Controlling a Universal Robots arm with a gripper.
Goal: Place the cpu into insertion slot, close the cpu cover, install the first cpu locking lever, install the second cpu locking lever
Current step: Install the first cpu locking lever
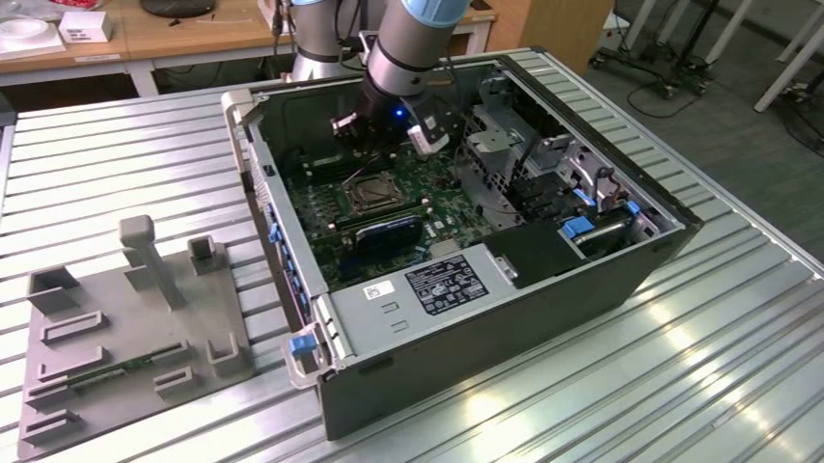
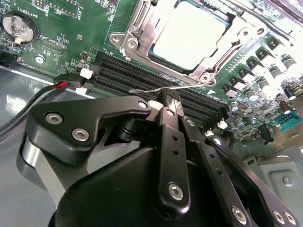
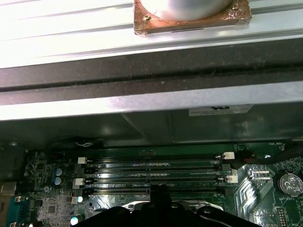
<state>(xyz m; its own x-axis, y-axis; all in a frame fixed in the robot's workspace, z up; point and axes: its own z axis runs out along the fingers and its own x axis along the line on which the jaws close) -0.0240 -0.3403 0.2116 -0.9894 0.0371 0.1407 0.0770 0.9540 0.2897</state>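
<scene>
Cpu (image 2: 189, 35) seated under cpu cover (image 2: 142, 28); gripper (image 2: 168, 97) just beside, pinched on locking lever (image 2: 144, 90).

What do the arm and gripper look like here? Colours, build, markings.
The arm is silver-grey with pale blue joint caps, ending in a black wrist section with a small blue light. The gripper is matte black, built of flat linkage bars pinned with silver screws.

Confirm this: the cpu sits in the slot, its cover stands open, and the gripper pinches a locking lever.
Not right: the cover lies closed over the cpu, as the second wrist view shows. The rest holds: the gripper pinches a lever.
</scene>
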